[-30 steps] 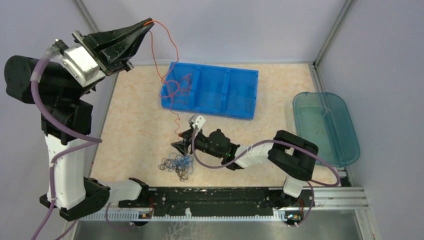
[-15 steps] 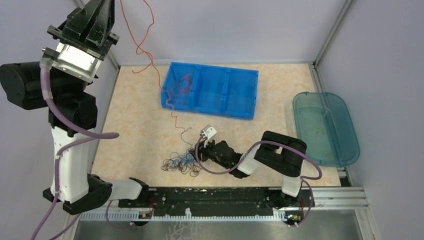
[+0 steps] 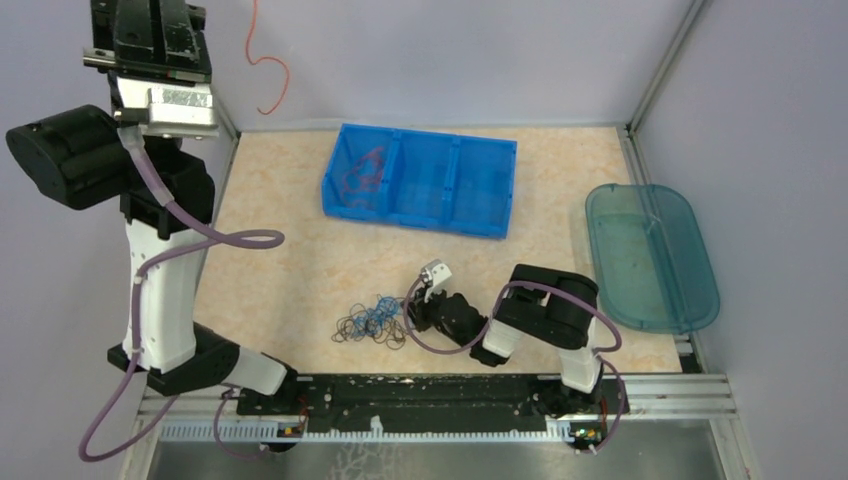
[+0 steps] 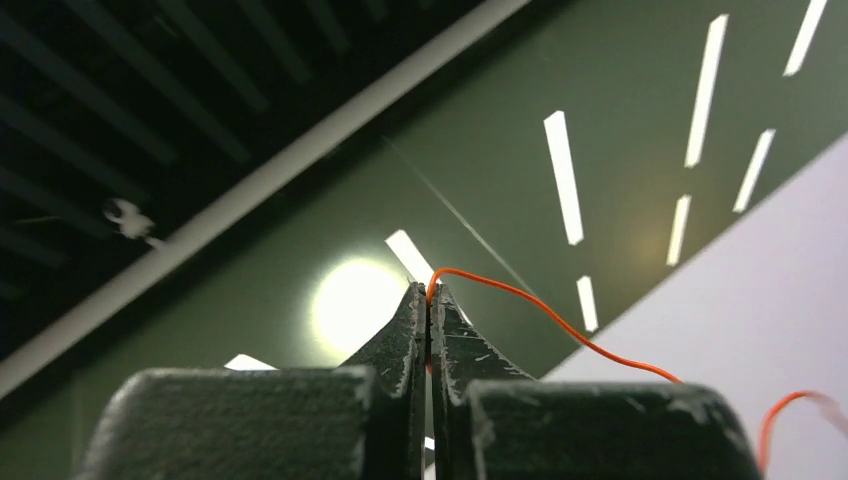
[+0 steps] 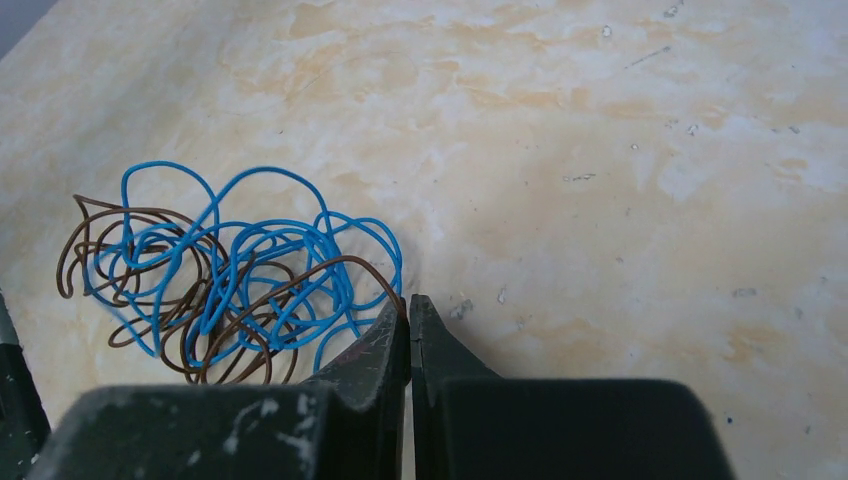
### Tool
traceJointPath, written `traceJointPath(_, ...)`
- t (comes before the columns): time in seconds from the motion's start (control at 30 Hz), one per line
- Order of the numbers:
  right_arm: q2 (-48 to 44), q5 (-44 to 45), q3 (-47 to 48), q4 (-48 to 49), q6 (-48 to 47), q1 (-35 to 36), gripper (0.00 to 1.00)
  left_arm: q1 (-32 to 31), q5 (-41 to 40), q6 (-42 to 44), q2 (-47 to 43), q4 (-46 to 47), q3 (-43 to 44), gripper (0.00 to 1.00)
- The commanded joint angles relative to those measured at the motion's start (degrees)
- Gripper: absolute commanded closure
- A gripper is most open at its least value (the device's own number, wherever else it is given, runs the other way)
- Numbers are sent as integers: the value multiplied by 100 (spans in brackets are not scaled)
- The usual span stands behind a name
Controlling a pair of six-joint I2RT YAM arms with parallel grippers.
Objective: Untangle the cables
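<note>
A clump of blue and brown cables [image 3: 372,322] lies on the table near the front edge; the right wrist view shows it [image 5: 230,275] just left of the fingers. My right gripper [image 3: 413,308] sits low at the clump's right edge, shut [image 5: 410,303], and the end of a brown cable [image 5: 345,262] runs into the seam between its tips. High at the top left my left gripper [image 3: 150,15] is partly cut off by the frame. It is shut [image 4: 430,292] on an orange cable [image 4: 560,325], which dangles free in the air [image 3: 268,75].
A blue three-compartment bin [image 3: 470,185] stands at the back, with a curly red wire [image 3: 362,168] in its left compartment. At the right edge lies a teal translucent tray [image 3: 650,255]. Purple-grey arm cables loop beside both arms.
The left arm rose and swung left, pulling the orange cable clear of the bin and the clump. The right gripper drew back toward the front edge and shut at the clump's edge.
</note>
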Motion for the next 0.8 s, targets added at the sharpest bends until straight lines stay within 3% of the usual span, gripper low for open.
traceJointPath(0.0,93,277,-142,769,300,-24,100,-28,-22,500,248,608,706,100)
traceJointPath(0.07,57,258,-176,848,265,-30,100,-24,30,431,177,84,679,100)
traceJointPath(0.17,-234,288,-203,849,160,-47,94,-23,173,353,-300,-473,-283,100)
traceJointPath(0.3,-997,-144,-333,800,1,-250,58,-22,35,207,-928,-902,-2017,100)
traceJointPath(0.37,-1511,-499,-375,652,8,-428,47,-24,-259,-117,-1113,-980,-2662,100)
traceJointPath(0.43,-2111,-621,-385,142,-59,-538,43,-25,-499,-421,-1237,-1245,-3196,100)
traceJointPath(0.57,-3185,-377,-314,-1270,-233,-617,38,-24,-682,-349,-1441,-906,-4340,100)
traceJointPath(0.77,-4151,244,-331,-2306,-224,-771,37,-22,-1099,-214,-1112,-610,-4797,100)
